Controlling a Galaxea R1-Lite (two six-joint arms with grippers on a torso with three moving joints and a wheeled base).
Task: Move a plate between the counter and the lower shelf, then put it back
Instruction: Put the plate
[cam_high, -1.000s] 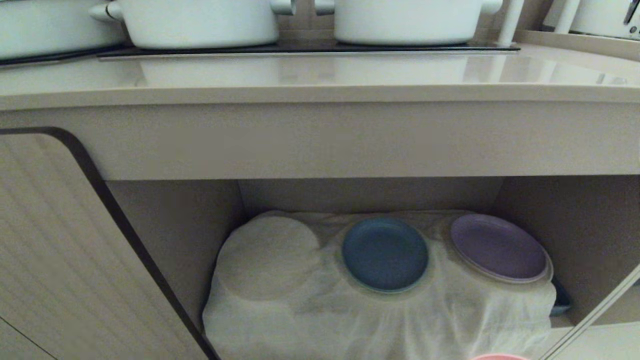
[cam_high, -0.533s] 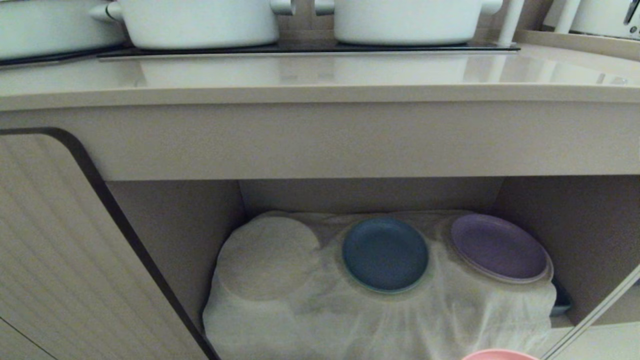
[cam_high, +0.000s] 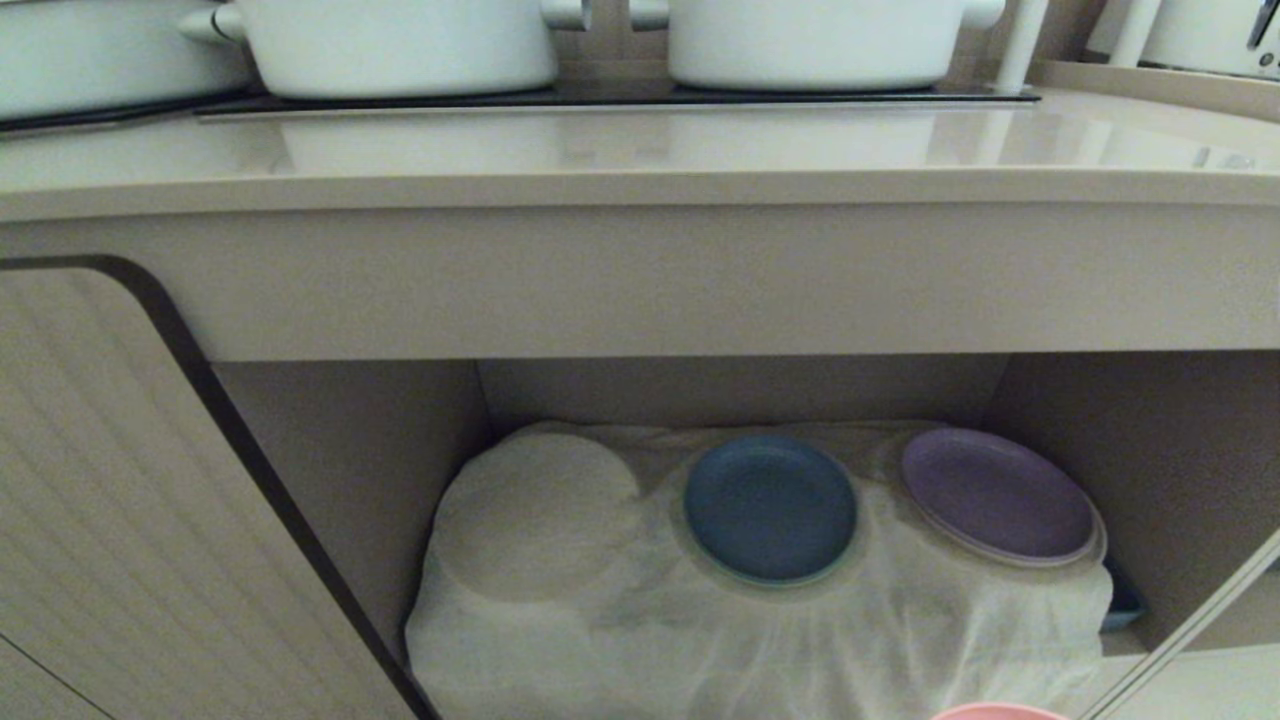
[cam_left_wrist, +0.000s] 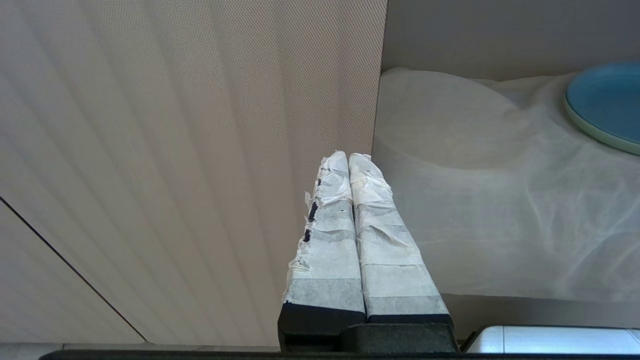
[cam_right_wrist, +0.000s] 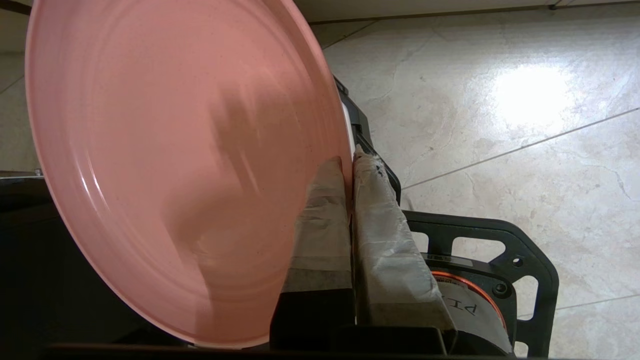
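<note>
In the right wrist view my right gripper (cam_right_wrist: 350, 162) is shut on the rim of the pink plate (cam_right_wrist: 165, 150), which stands tilted on edge above the tiled floor. In the head view only a sliver of that plate's rim (cam_high: 1000, 712) shows at the bottom edge, in front of and below the lower shelf (cam_high: 760, 390). The shelf's floor is draped in a white cloth (cam_high: 700, 640). The beige counter (cam_high: 640, 150) runs across above it. My left gripper (cam_left_wrist: 349, 156) is shut on nothing, parked beside the ribbed cabinet door.
On the cloth lie a blue plate (cam_high: 770, 508) and a purple plate (cam_high: 997, 495), with a round covered bump (cam_high: 535, 515) at the left. Two white pots (cam_high: 400, 45) (cam_high: 815, 40) stand on the counter's black panel. The open cabinet door (cam_high: 120, 520) hangs at the left.
The pink rim at the bottom edge of the head view rose a touch, then sank slightly. Nothing else has moved.
</note>
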